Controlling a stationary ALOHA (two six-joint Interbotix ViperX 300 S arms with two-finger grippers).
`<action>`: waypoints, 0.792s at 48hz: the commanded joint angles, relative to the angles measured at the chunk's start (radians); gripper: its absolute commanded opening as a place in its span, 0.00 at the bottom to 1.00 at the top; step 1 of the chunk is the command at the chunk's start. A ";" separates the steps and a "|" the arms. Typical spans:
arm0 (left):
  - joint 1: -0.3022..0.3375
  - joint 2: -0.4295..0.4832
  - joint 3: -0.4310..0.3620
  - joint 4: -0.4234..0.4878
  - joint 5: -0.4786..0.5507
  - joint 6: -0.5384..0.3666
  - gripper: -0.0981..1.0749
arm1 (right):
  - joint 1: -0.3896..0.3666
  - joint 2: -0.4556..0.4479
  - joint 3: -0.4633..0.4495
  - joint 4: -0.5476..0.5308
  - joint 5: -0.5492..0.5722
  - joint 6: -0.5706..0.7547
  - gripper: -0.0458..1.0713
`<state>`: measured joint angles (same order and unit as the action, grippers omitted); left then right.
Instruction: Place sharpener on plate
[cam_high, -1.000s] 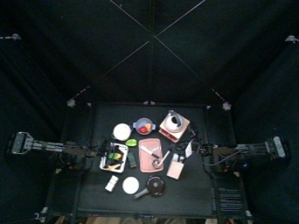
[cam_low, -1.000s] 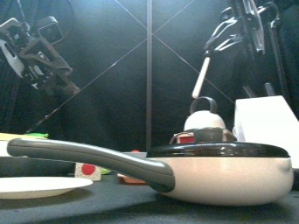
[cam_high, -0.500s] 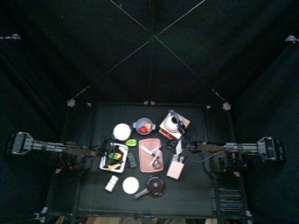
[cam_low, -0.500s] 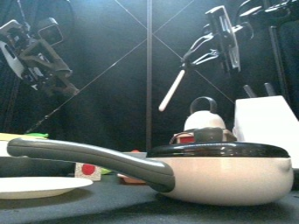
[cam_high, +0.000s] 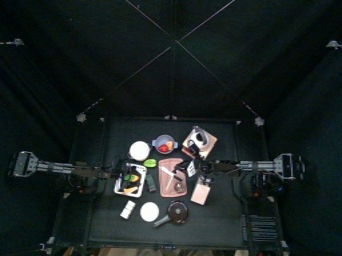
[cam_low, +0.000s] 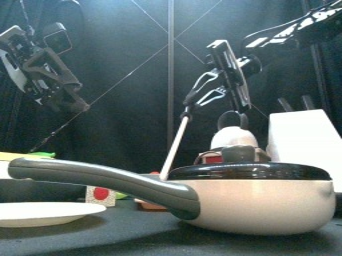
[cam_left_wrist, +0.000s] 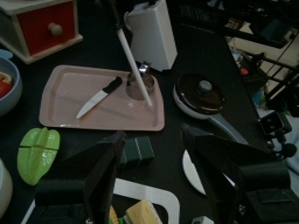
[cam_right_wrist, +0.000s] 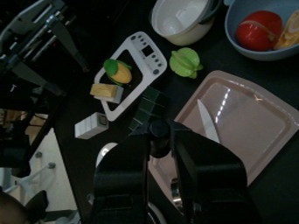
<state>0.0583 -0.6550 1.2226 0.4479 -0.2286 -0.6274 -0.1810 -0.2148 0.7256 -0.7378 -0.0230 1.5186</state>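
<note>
- Above the pink tray (cam_left_wrist: 100, 96), the right gripper (cam_low: 201, 92) is clamped on a long white stick (cam_low: 174, 150).
- Left gripper (cam_left_wrist: 152, 166) hangs with its claws apart, holding nothing.

Glossy cream pan (cam_low: 254, 198), matt grey handle (cam_low: 94, 177), seemingly plastic pink tray (cam_left_wrist: 100, 96).

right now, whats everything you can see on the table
pan: 1, cream, dark lid, front
plate: 1, white, front left
pink tray: 1, centre
knife: 1, on pink tray
white bowl: 1, back left
blue bowl: 1, fruit inside, back
knife block: 1, white, right
white utensil: 1, hanging above pink tray
right gripper: black, holding white utensil
left gripper: black, open, left side
</note>
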 joint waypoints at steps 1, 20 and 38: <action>0.003 -0.002 -0.014 -0.002 -0.005 0.002 0.86 | -0.006 0.023 -0.044 -0.003 -0.008 -0.002 0.50; 0.003 -0.003 -0.012 -0.002 -0.005 0.002 0.86 | -0.046 0.106 -0.049 -0.002 -0.005 0.005 0.60; 0.003 -0.002 -0.012 -0.002 -0.005 0.000 0.86 | -0.052 0.126 -0.049 -0.003 0.020 0.003 0.79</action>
<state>0.0583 -0.6550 1.2226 0.4479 -0.2286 -0.6274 -0.2286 -0.0706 0.6949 -0.7424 -0.0169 1.5248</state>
